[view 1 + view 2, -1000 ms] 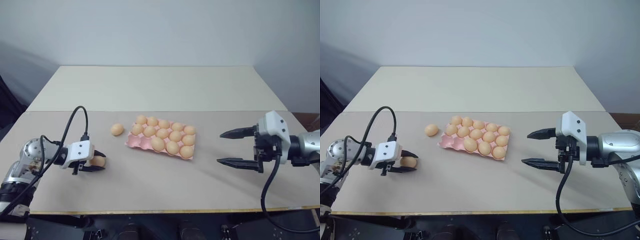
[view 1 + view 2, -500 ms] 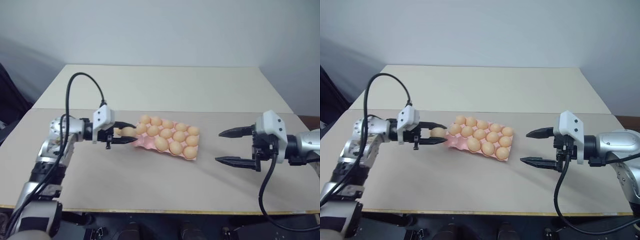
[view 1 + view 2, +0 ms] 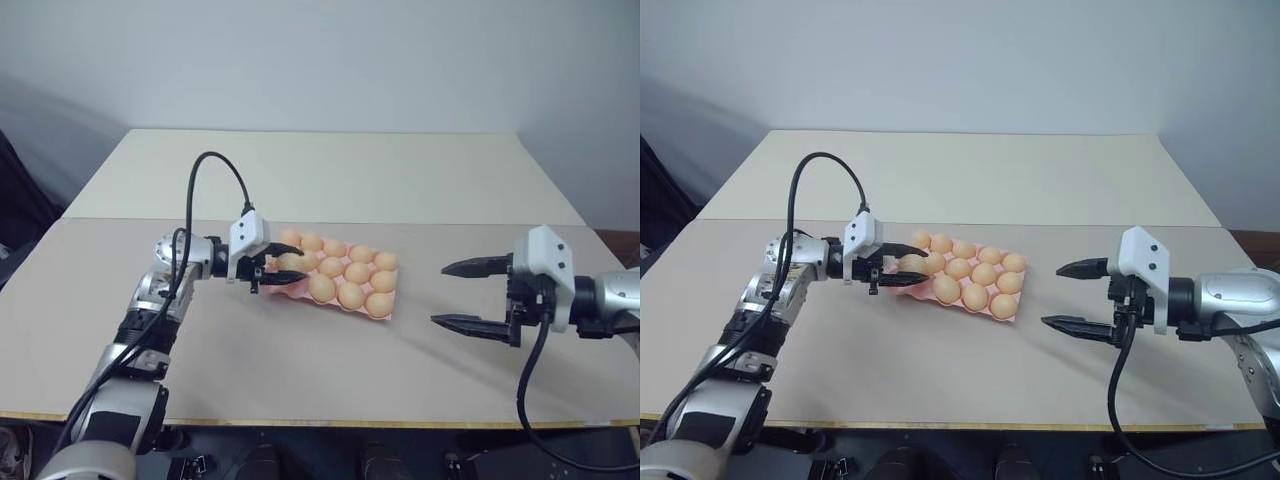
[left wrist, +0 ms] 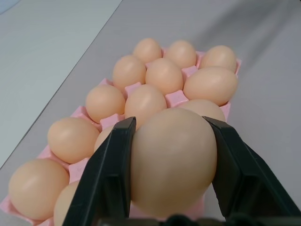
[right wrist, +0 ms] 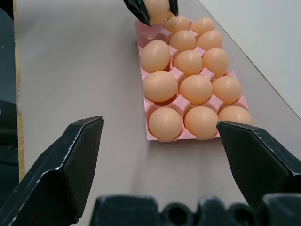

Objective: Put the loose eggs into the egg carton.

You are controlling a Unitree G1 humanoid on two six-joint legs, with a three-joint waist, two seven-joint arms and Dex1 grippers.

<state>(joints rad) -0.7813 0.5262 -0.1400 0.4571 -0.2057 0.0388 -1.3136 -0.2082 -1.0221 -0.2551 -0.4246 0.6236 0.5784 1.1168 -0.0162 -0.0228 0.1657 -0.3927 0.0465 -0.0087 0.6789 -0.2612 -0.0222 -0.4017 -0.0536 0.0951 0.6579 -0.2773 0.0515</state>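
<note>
The pink egg carton (image 3: 297, 291) lies in the middle of the table with several pale orange eggs (image 3: 350, 294) in its cups. My left gripper (image 3: 287, 266) reaches in over the carton's left end, its two black fingers (image 4: 107, 179) pressed against the sides of one egg (image 4: 174, 160). That egg hangs just above the carton's near cups (image 4: 84, 162). Off to the right of the carton, my right gripper (image 3: 452, 294) hovers above the table, open and empty, pointing toward the carton (image 5: 153, 135).
The beige table (image 3: 300, 370) has free surface in front of the carton and between the carton and the right gripper. A lighter tabletop (image 3: 330, 175) extends behind. The left arm's black cable (image 3: 215, 165) loops above its wrist.
The left gripper lifted an egg from the table's left side and carried it right, to the carton's left end. The right gripper stayed put. The camera view shifted.
</note>
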